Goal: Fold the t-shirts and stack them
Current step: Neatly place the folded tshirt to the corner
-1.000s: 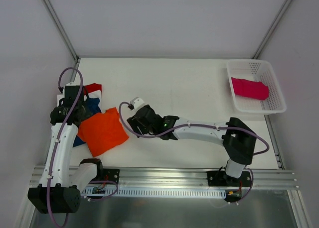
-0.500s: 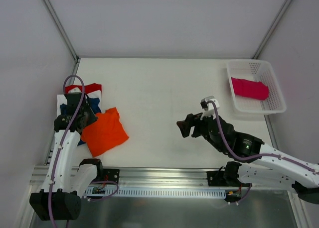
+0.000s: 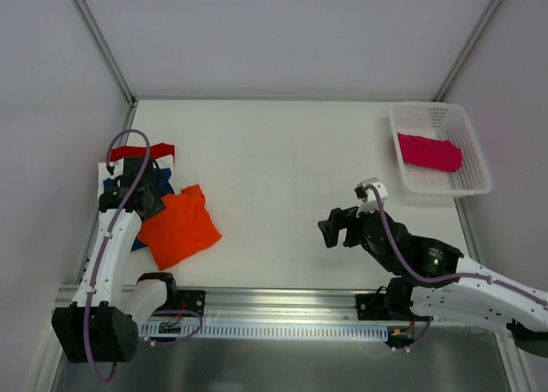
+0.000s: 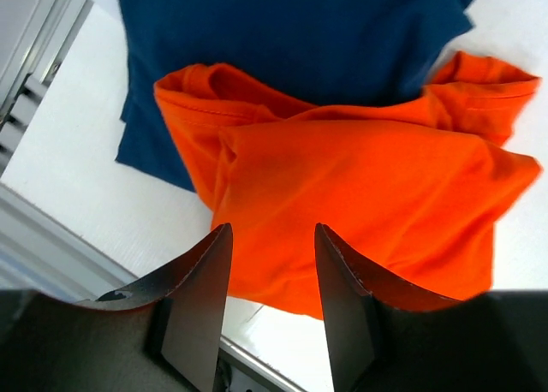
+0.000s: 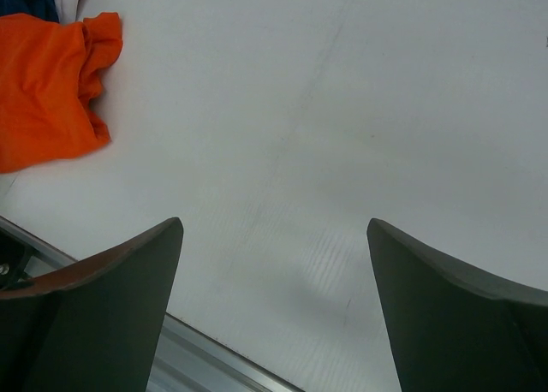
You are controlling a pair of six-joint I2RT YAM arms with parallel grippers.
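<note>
The bright orange cloth t-shirt (image 3: 178,227) lies folded at the lower left of the top view. Its upper edge overlaps the navy blue t-shirt (image 3: 161,183) of the pile. Within the last second the right claw (image 3: 336,228) has withdrawn from it to bare tabletop (image 3: 282,152) right of centre, jaws wide and empty. The left claw (image 4: 272,238) hangs over the orange cloth, jaws parted, gripping nothing. Judgement: the fold is released, but squaring it onto the pile appears outstanding. The magenta pink t-shirt (image 3: 428,152) lies in the white plastic mesh basket (image 3: 445,109), upper right, unfolded work to come.
</note>
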